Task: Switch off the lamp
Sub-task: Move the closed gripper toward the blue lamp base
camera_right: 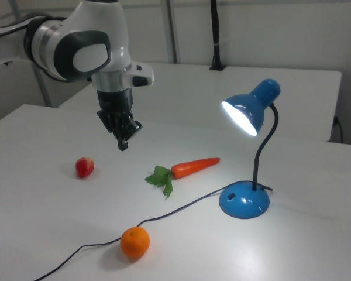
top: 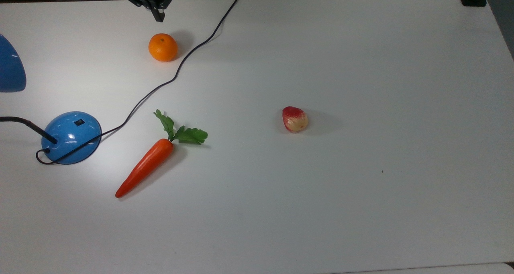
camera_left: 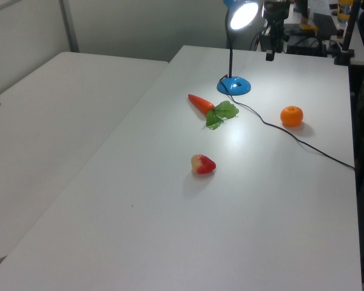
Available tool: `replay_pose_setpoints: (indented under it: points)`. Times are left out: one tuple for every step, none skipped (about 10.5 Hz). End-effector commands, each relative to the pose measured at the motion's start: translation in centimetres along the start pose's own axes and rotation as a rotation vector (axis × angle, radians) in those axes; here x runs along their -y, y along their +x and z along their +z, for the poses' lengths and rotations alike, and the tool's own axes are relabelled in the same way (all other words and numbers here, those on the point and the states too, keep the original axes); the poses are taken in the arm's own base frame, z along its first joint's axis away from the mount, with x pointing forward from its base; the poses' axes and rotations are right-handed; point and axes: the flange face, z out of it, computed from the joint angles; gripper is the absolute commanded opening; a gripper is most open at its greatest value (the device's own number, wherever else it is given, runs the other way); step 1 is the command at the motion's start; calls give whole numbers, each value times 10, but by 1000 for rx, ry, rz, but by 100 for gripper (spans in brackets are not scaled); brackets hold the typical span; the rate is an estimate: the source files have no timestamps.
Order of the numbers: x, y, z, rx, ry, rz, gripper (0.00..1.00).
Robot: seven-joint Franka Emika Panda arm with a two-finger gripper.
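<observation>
The blue lamp stands lit at the top view's left, with its dome base (top: pixel 71 137) carrying a small black switch (top: pixel 79 122) and its shade (top: pixel 10 71) at the frame edge. The right view shows the base (camera_right: pixel 244 202), the black gooseneck and the glowing shade (camera_right: pixel 245 114). My gripper (top: pixel 159 17) hangs shut and empty above the table's far edge, just beyond the orange and well away from the base. It also appears in the right view (camera_right: pixel 123 144) and next to the bright shade in the left view (camera_left: pixel 270 56).
An orange (top: pixel 162 47) lies under the gripper's side of the table. A toy carrot (top: pixel 146 167) lies right of the lamp base in the top view, and a red-yellow fruit (top: pixel 294 119) sits mid-table. The black cord (top: pixel 176 75) snakes from the base to the far edge.
</observation>
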Motion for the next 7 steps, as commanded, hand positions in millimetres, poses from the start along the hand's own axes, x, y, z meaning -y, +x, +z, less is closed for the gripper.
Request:
replay_pose_setpoints:
  points:
    - [-18,7,-18,-61,33,-22,0]
    - [-20,7,-19,-64,34,-31,0]
    - [-21,9,-18,-71,42,-23,0]
    - [-22,13,-22,-117,52,-9,0]
    - [-30,17,-24,-151,57,26,0]
    - [-36,21,-26,-189,55,64,0]
    - [-41,24,-25,-224,51,86,0]
